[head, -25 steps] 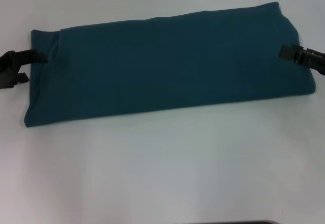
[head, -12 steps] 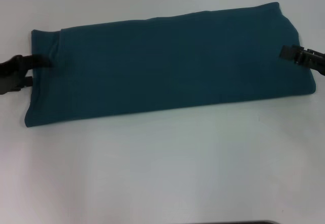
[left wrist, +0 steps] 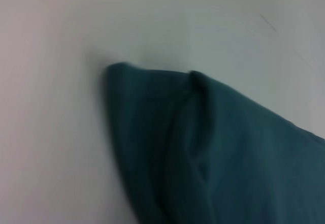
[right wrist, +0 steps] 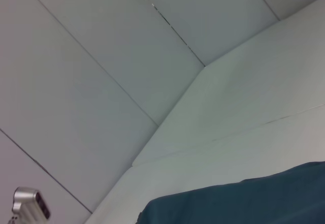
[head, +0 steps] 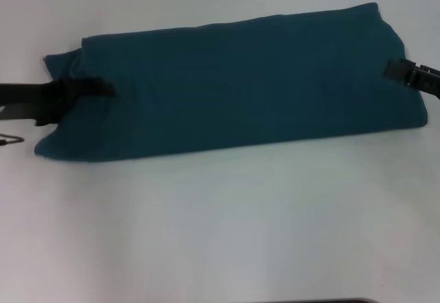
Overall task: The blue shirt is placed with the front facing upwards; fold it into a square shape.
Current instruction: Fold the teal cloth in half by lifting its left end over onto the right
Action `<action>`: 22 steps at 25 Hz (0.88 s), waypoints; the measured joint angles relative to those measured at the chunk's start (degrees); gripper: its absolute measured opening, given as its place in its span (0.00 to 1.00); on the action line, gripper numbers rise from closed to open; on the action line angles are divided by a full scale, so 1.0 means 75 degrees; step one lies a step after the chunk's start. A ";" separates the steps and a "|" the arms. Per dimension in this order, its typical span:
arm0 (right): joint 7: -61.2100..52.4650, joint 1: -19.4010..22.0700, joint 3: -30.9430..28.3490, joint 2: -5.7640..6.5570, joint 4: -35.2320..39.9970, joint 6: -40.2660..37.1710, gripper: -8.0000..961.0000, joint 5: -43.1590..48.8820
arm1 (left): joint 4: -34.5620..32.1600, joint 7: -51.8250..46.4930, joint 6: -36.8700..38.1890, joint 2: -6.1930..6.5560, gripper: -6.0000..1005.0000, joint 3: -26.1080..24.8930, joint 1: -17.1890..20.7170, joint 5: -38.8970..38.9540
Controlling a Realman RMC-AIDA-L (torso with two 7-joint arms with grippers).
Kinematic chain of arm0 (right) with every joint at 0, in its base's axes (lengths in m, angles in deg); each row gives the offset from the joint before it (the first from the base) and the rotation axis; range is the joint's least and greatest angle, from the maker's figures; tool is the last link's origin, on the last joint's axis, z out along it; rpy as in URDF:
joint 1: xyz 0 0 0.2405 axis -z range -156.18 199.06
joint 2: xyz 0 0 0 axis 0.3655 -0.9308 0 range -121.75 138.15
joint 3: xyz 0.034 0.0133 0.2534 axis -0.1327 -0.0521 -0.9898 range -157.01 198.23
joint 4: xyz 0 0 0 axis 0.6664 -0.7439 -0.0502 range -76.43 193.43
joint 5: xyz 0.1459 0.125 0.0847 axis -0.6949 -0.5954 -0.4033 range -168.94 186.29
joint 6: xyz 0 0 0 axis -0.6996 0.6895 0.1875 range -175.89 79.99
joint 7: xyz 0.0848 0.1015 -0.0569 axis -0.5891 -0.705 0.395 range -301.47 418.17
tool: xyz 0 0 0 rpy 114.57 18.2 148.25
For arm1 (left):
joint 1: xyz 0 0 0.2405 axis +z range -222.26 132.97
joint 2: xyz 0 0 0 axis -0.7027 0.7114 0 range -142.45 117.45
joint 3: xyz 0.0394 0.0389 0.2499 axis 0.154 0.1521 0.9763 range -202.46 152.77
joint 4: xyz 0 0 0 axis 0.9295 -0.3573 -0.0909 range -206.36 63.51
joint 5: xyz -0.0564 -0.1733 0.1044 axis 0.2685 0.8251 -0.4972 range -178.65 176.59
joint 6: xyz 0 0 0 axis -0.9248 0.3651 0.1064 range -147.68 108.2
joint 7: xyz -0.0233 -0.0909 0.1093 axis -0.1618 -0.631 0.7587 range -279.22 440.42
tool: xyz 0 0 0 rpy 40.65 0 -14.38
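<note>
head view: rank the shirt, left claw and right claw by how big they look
1. shirt, by far the largest.
2. left claw with its arm, a long dark strip lying on the shirt's left end.
3. right claw, a short stub at the right end, cut off by the edge.

The left gripper [head: 103, 87] has been pushed in from the edge, farther over the blue shirt [head: 240, 83]. The left end of the shirt has stayed about where it was. That end was flat and square before; now it is bunched up, its corners are pulled in, and a raised fold is seen there
</note>
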 joint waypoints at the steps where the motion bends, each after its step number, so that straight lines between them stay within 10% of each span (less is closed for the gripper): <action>1: 0.0001 0.0013 -0.0009 0.0001 0.0007 -0.0010 0.94 -0.0003 | 0.0002 -0.0077 0.0087 0.0022 0.87 0.0040 -0.0082 -0.0015; 18: 0.0013 0.0071 -0.0301 0.0015 -0.0026 -0.0148 0.94 -0.0003 | 0.0469 -0.0712 0.0382 0.0007 0.59 0.0390 -0.0650 -0.0976; 22: 0.0012 0.0071 -0.0302 0.0016 -0.0030 -0.0148 0.94 -0.0015 | 0.0559 -0.0713 0.0427 -0.0007 0.33 0.0405 -0.0629 -0.0967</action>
